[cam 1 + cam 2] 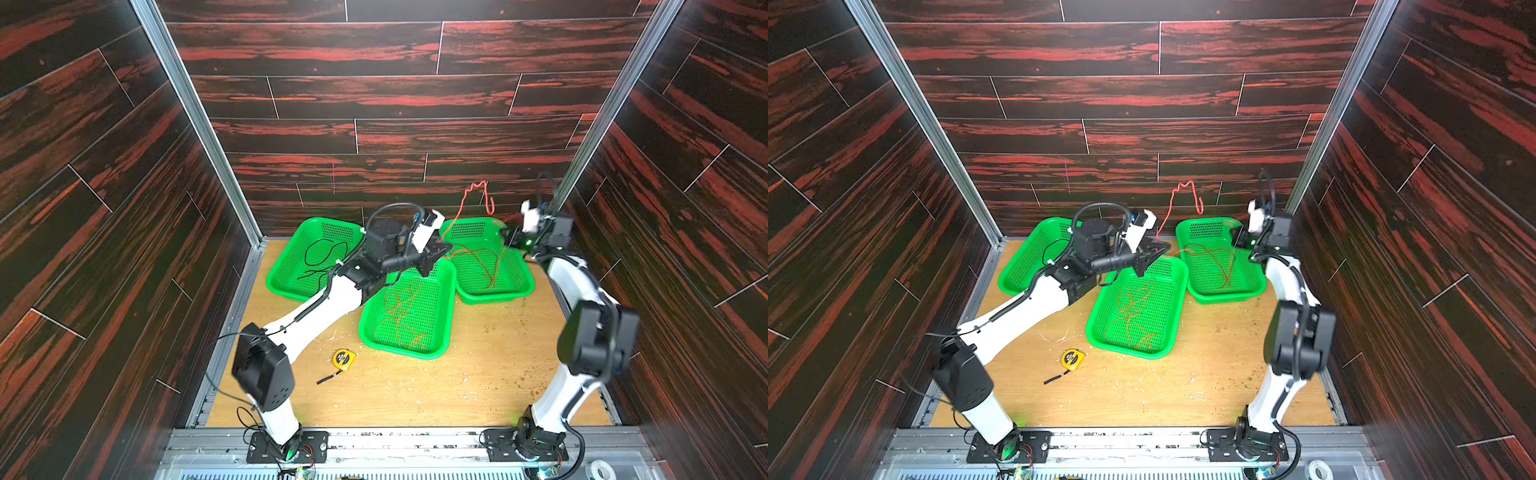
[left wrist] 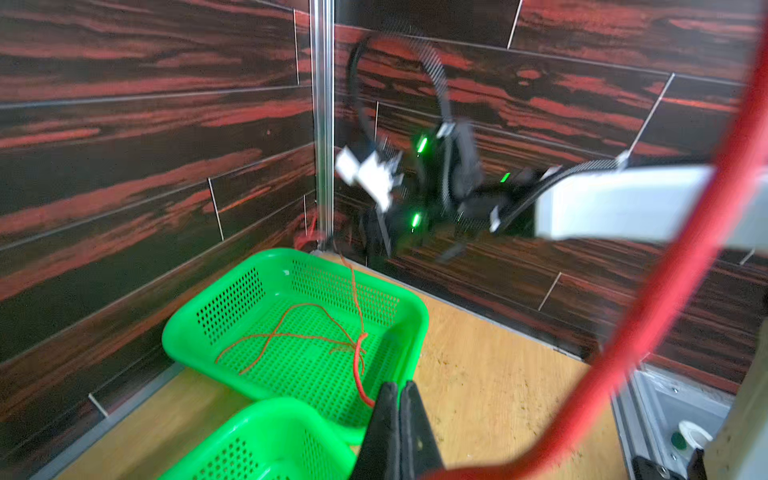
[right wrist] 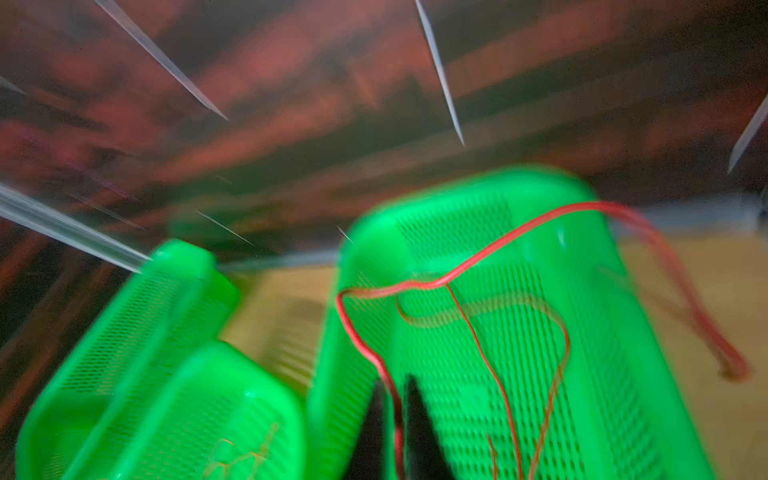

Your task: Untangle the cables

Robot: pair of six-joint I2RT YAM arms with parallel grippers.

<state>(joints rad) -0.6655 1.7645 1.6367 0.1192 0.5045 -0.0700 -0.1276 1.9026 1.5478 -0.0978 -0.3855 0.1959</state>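
Each of three green baskets holds one cable. The black cable lies in the left basket, the orange cable in the front basket. The red cable partly lies in the right basket and rises in a kinked loop above it. My left gripper is shut on the red cable high up, to the left of that basket. My right gripper hovers at the basket's far right corner, its jaws slightly apart with the red cable running between them.
A yellow tape measure and a short black stick lie on the wooden table in front of the baskets. Dark wood-pattern walls close in the back and both sides. The right wrist view is blurred.
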